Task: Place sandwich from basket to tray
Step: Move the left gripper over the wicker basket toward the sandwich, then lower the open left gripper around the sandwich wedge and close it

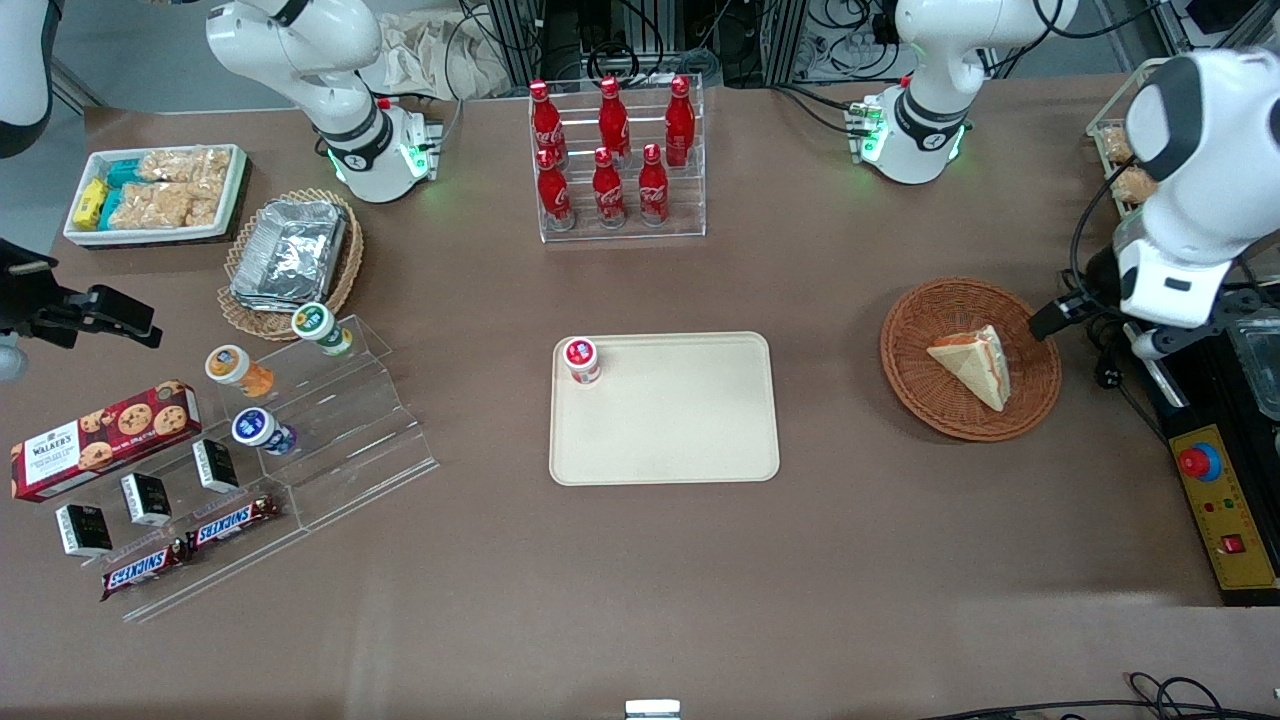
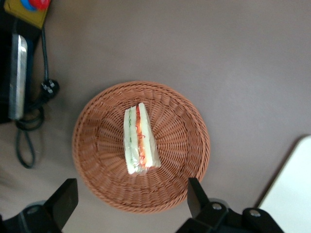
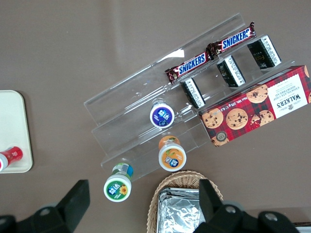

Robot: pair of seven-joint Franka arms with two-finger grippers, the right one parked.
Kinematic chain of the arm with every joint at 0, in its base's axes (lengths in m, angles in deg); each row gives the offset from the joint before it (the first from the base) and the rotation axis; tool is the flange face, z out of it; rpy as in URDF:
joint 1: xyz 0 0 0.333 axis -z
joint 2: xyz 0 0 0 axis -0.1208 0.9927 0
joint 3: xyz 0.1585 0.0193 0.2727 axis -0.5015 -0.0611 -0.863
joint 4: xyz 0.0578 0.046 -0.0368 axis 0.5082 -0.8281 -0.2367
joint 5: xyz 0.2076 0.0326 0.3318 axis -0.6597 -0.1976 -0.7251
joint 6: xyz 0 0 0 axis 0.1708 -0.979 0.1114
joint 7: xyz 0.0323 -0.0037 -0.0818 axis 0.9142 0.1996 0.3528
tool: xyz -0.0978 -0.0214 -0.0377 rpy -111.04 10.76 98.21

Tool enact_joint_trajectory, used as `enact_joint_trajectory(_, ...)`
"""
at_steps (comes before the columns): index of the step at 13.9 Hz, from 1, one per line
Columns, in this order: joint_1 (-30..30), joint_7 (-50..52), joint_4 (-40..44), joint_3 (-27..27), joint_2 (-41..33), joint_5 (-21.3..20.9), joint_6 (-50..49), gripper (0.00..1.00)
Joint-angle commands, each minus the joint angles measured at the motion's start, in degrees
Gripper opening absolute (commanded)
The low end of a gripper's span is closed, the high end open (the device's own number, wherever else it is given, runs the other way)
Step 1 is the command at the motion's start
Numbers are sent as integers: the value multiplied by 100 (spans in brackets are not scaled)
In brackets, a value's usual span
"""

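Note:
The sandwich is a pale bread wedge with orange-red and green filling. It lies in the reddish-brown woven basket toward the working arm's end of the table. The left wrist view shows the sandwich edge-up in the middle of the basket. My left gripper hovers above the basket's rim, over its edge toward the working arm's end, open and empty. Its fingers stand wide apart, apart from the sandwich. The cream tray lies at the table's middle; a corner of the tray shows in the left wrist view.
A small red-lidded jar stands on a tray corner. A clear rack of red bottles stands farther from the camera than the tray. A yellow control box and cables lie beside the basket at the table's end.

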Motion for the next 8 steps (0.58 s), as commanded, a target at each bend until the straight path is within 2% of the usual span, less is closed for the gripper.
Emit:
enact_joint_trajectory(1,-21,950,-333,17,100,-84,494,100)
enact_joint_trajectory(8,-30,1287,-1088,-27,566,118,1865,100)
